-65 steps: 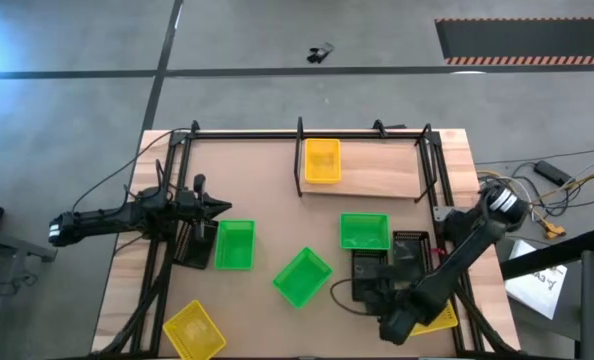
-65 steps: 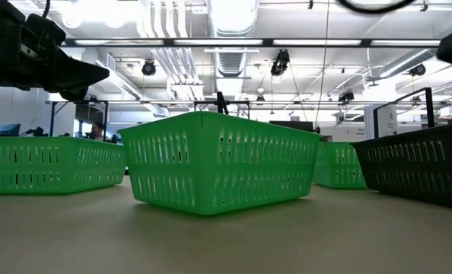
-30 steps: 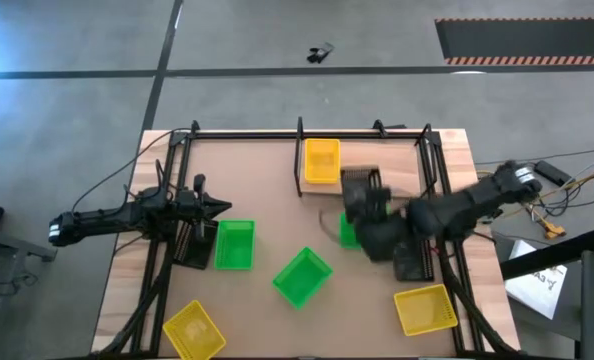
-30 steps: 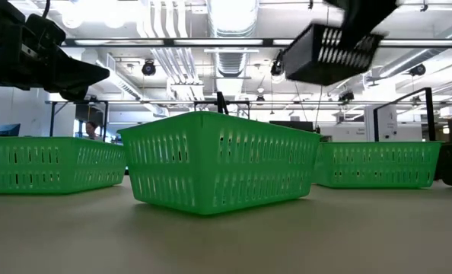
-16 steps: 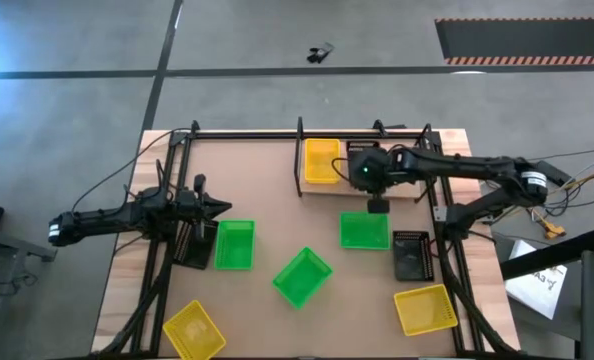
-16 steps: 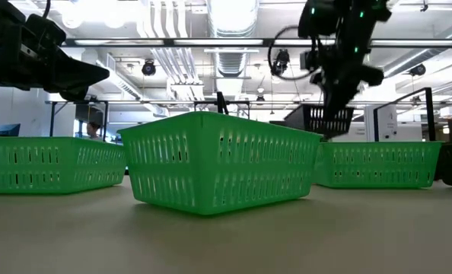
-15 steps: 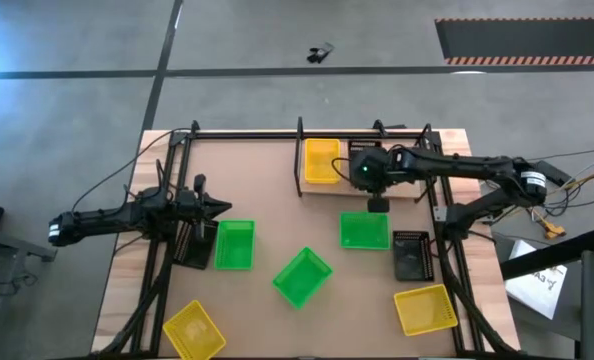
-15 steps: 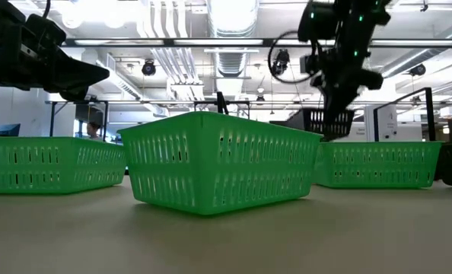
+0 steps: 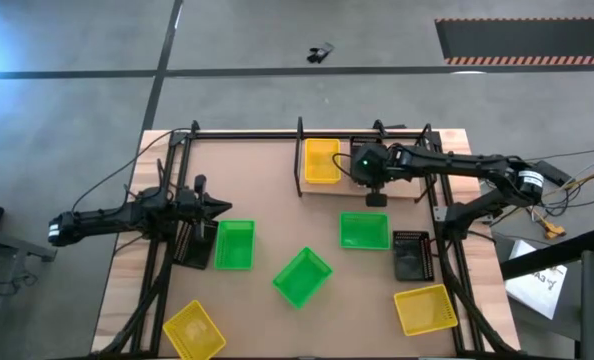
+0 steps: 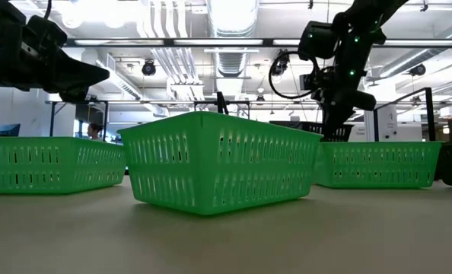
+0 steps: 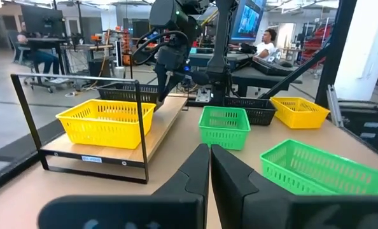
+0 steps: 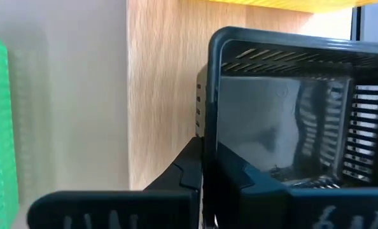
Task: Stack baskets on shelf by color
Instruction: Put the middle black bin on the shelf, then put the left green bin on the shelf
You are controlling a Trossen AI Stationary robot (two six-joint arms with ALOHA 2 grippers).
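Note:
A black basket [image 12: 284, 121] sits on the pale wood shelf [image 9: 402, 175] at the table's far side, right of a yellow basket [image 9: 322, 161]. My right gripper [image 9: 370, 178] is over it, shut on its wall; the left wrist view shows that gripper [image 11: 167, 70] above the black basket [image 11: 128, 93]. My left gripper [image 9: 222, 207] hovers shut over the table's left part, beside a green basket [image 9: 234, 244], touching nothing. My right gripper pinches the black basket's side wall at its top rim [image 12: 208, 130], one finger [image 12: 186, 168] outside the wall and the other inside the basket. The fingers come from above, pointing down. The basket stands upright with its bottom on the shelf plank.
On the tabletop stand two more green baskets [image 9: 363, 231] [image 9: 302, 277], two yellow baskets [image 9: 194, 330] [image 9: 424, 308], a black basket [image 9: 411, 254] at the right, and another black one [image 9: 192, 245] below my left arm. Thin black posts [image 9: 427, 165] frame the shelf.
My right gripper has carried the black basket from the near side of the right green basket toward the table's far edge. The basket now stands on the shelf beside the yellow one, with the fingers still shut on it.

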